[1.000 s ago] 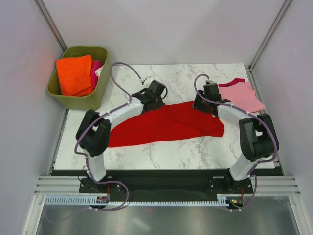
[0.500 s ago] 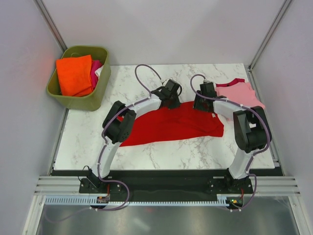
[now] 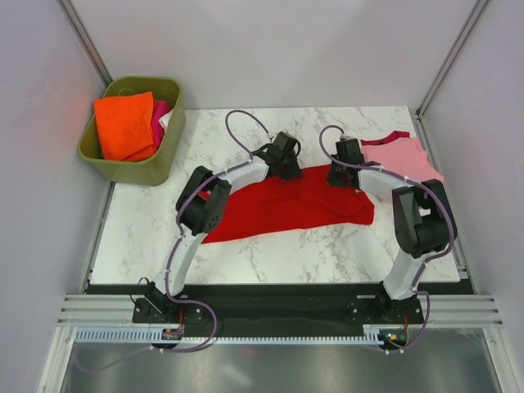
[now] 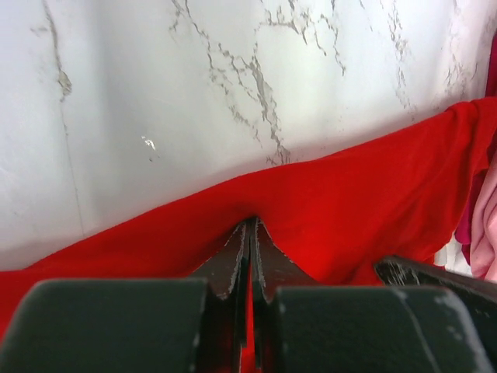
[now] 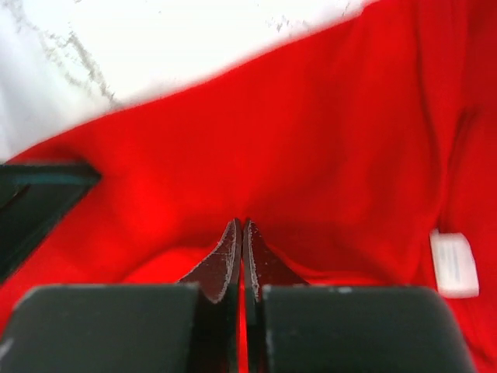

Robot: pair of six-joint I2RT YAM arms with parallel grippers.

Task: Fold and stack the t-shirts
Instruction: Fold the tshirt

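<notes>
The red t-shirt [image 3: 282, 206] lies across the middle of the marble table, bunched along its far edge. Near the middle of that far edge my left gripper [image 3: 286, 162] is shut on the cloth, and red fabric [image 4: 373, 202] shows pinched between its fingertips [image 4: 250, 227]. My right gripper [image 3: 343, 172] is shut on the same far edge further right, its tips [image 5: 240, 227] pressed into red cloth [image 5: 311, 155]. A white label [image 5: 454, 264] shows on the shirt. The pink t-shirt [image 3: 405, 159] lies flat at the back right, behind the right arm.
An olive-green tub [image 3: 155, 168] at the back left corner holds orange cloth [image 3: 124, 124] and other coloured cloth. Bare marble table [image 3: 270, 250] lies in front of the red shirt. The cell's walls close in on both sides.
My right gripper has shut on the red shirt's far edge. The left arm swung right with its hold on the cloth, drawing the shirt's left part inward.
</notes>
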